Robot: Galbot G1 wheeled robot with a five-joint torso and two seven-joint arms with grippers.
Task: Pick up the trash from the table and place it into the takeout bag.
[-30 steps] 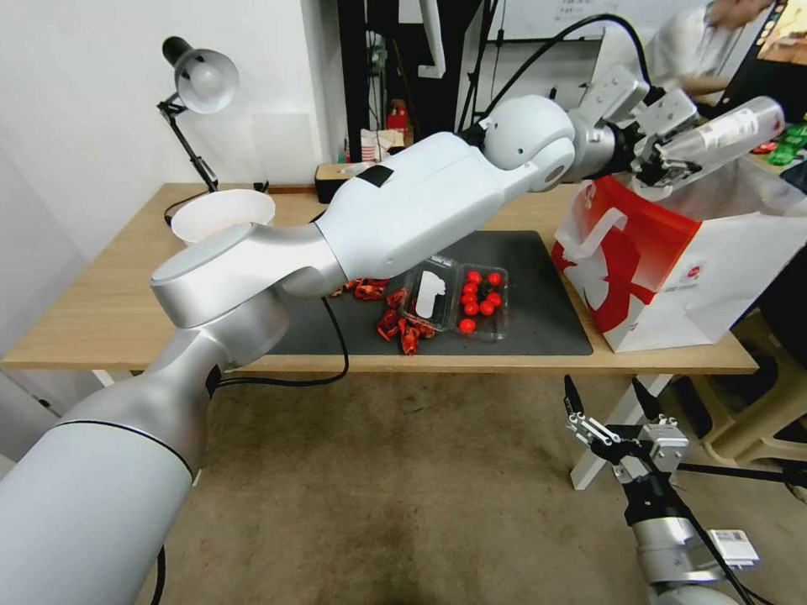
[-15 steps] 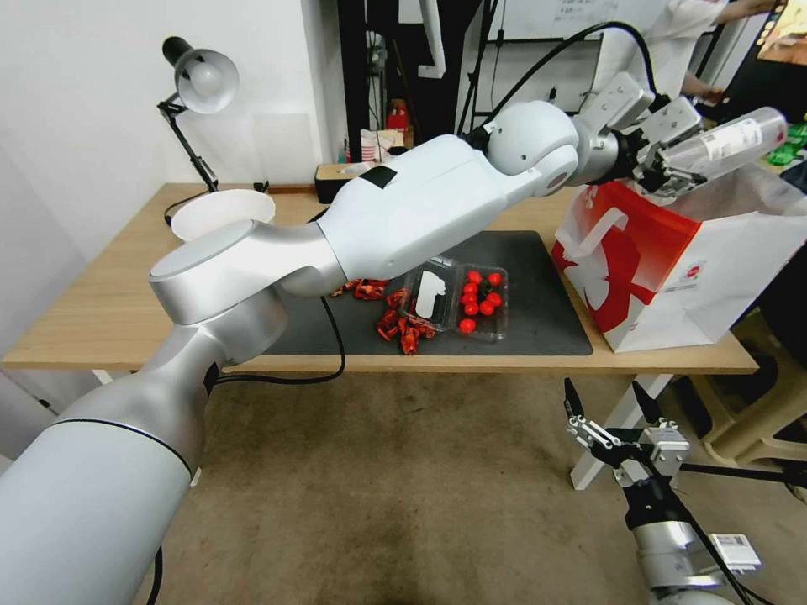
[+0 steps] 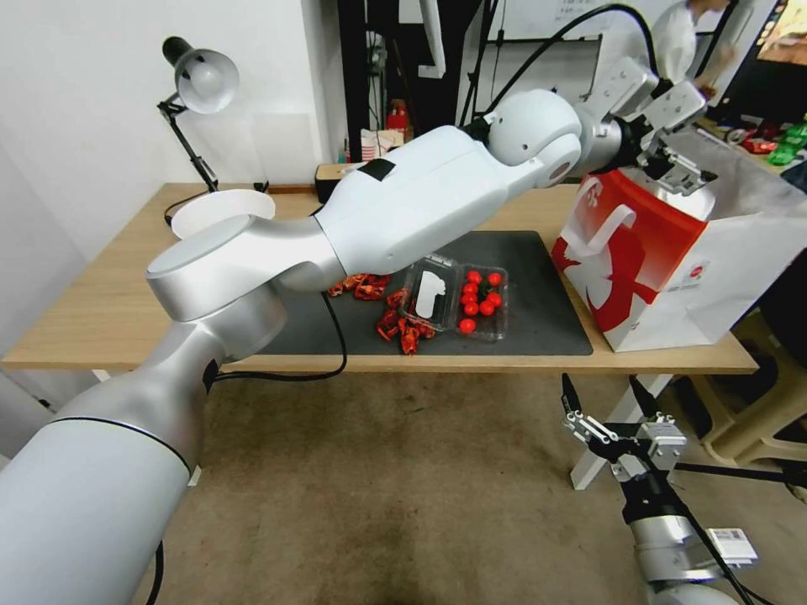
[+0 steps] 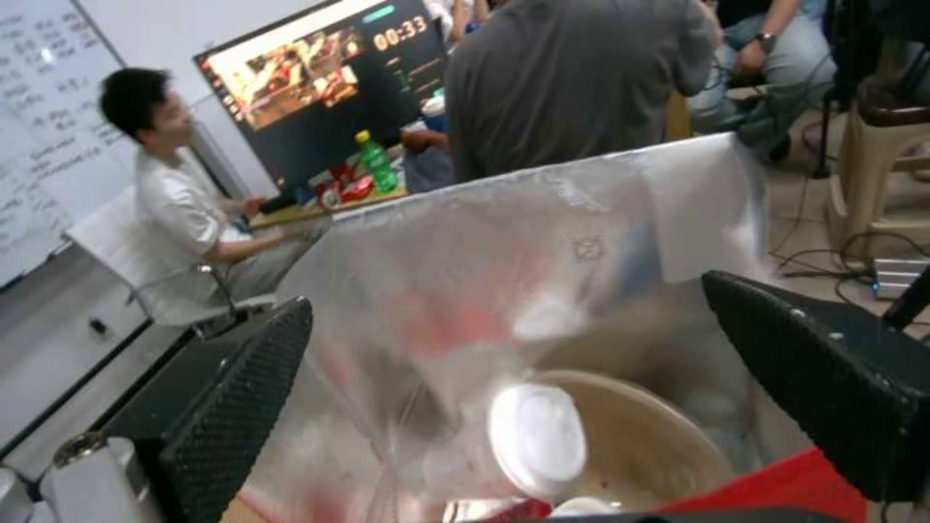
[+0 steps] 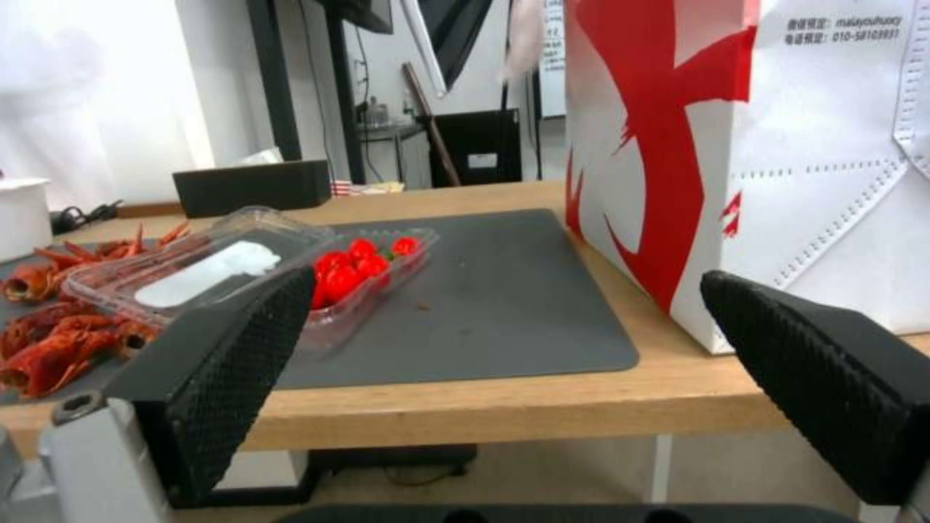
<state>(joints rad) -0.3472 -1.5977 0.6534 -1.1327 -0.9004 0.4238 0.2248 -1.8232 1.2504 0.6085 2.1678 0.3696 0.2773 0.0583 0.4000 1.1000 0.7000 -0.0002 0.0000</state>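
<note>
My left claw hangs over the open mouth of the large red-and-white paper takeout bag, fingers spread apart with nothing between them. From my left wrist I look down into the bag's silvery lining: a clear plastic cup with a white lid lies inside, resting in a shallow beige bowl at the bottom. The bag stands upright at the three o'clock end of the long light-wood counter, its base partly on the wood just beside the large dark grey mat.

On the mat, around the middle, sits an open clear plastic clamshell of small red tomatoes, and touching it at the nine o'clock side lies a scatter of red crayfish shells. A white round tub stands toward ten o'clock, near a black desk lamp.

My right claw is parked low, below the counter's near edge at about five o'clock, fingers wide apart and empty, facing the bag's side.
</note>
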